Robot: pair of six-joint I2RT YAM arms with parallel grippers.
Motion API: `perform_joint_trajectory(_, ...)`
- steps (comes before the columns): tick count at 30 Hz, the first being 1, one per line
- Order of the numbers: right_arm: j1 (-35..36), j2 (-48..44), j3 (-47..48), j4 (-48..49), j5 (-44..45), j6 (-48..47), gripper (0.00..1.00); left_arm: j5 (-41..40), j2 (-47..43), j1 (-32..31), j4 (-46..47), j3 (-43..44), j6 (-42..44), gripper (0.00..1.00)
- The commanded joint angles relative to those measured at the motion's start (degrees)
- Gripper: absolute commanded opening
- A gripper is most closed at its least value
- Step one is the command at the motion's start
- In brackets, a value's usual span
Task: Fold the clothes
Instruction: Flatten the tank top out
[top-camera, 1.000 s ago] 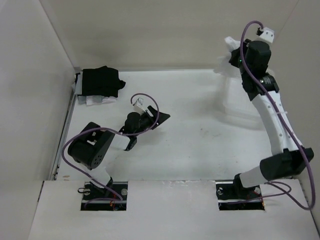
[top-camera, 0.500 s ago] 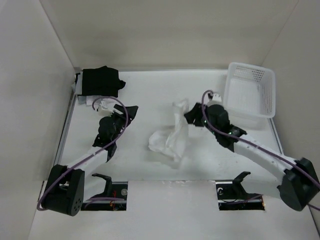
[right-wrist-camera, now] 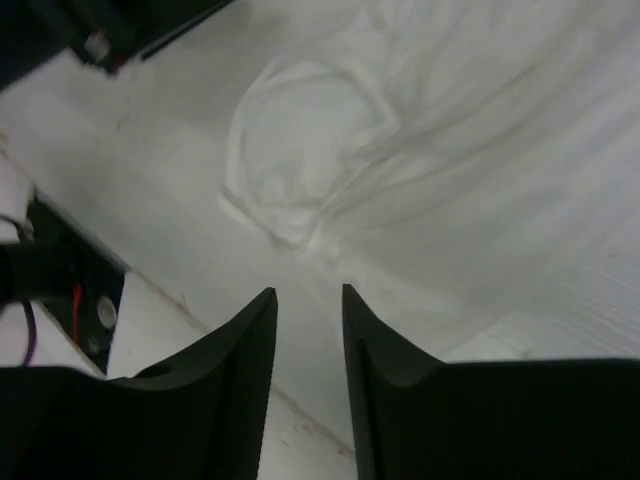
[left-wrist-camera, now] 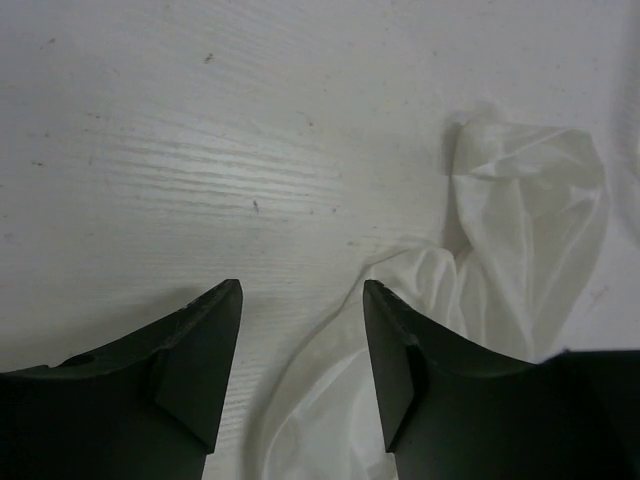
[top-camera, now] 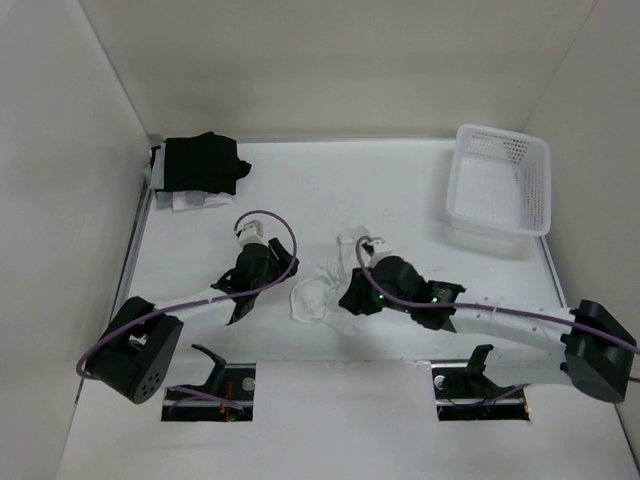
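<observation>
Looking down from the top external view, the single thin white fabric garment (top-camera: 316,293) lies in a crumpled heap between the two grippers. It is below the tips of the right gripper (top-camera: 352,298) and lies just beside the left gripper (top-camera: 280,269), on that gripper's right. One white plastic lattice basket (top-camera: 498,131) stands well beyond the right gripper, and one pile of black folded garments (top-camera: 203,162) sits well beyond the left gripper. Judging by the bunched cloth, no fold is made yet; spreading it flat and every fold are left.

In the left wrist view, the left gripper (left-wrist-camera: 300,290) stands released, jaws partly open over bare table (left-wrist-camera: 200,150), clasping nothing. The garment (left-wrist-camera: 525,230) spreads ahead and to the right of its fingers, one edge reaching under the gap.

In the right wrist view, the right gripper (right-wrist-camera: 305,295) has its jaws narrowly parted with nothing pinched. The garment (right-wrist-camera: 430,170) lies directly ahead of the tips, a rounded loop of cloth nearest them.
</observation>
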Motion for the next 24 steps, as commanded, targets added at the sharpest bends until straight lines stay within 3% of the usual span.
perform_joint_trajectory(1, 7.68, 6.99, 5.63, 0.67, -1.44, 0.11, 0.41, -3.74, -2.8, -0.86, -2.57, 1.35, 3.06, 0.48)
perform_joint_trajectory(5, 11.91, 16.92, 9.15, 5.85, -1.97, 1.69, 0.43, -3.39, -4.04, -2.54, -2.57, 0.56, 3.41, 0.43)
perform_joint_trajectory(8, 12.09, 17.57, 9.42, 5.77, 2.14, 1.08, 0.4, -1.55, -3.34, -3.59, -2.48, 1.61, 5.16, 0.42)
perform_joint_trajectory(10, 9.55, 13.54, 8.54, 5.34, 6.19, -0.4, 0.41, -1.37, -2.98, -5.0, -2.04, 3.1, 7.1, 0.42)
perform_joint_trajectory(14, -1.42, 7.11, 9.33, 4.11, 9.1, -5.15, 0.53, -2.51, 0.87, -5.71, -1.08, 6.61, 9.83, 0.46)
perform_joint_trajectory(20, -12.59, 13.07, 14.68, 1.48, 10.15, -9.64, 0.57, 1.7, 12.9, -4.65, 5.15, 16.35, 10.18, 0.52)
perform_joint_trajectory(24, -15.85, 16.58, 16.8, 1.99, 12.7, -10.34, 0.57, 6.0, 20.64, -4.65, 7.36, 22.6, 8.95, 0.52)
